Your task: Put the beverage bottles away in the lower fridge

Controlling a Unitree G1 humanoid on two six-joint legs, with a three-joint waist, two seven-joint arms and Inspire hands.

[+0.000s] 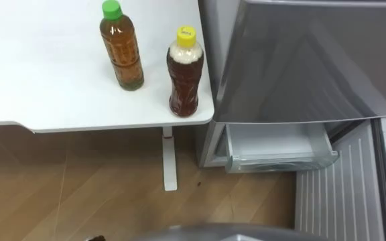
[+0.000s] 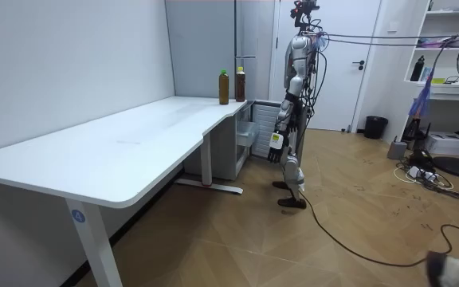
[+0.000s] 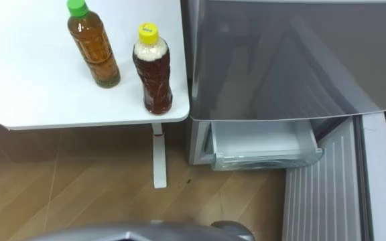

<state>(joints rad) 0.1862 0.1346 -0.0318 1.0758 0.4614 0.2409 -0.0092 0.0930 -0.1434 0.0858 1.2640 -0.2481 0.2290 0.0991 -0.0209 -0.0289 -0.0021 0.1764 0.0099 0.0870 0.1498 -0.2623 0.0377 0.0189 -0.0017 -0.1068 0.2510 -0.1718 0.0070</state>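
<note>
Plastic green-capped bottle and yellow-capped bottle are standing full, likely heavyish and slick; gripping mid-body is looking safest; left hand is hanging low; it is open.

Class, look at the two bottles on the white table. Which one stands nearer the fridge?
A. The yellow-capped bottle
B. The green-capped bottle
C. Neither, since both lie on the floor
A. The yellow-capped bottle stands upright at the table corner next to the fridge. The green-capped bottle stands on its far side, further from the fridge.
</note>
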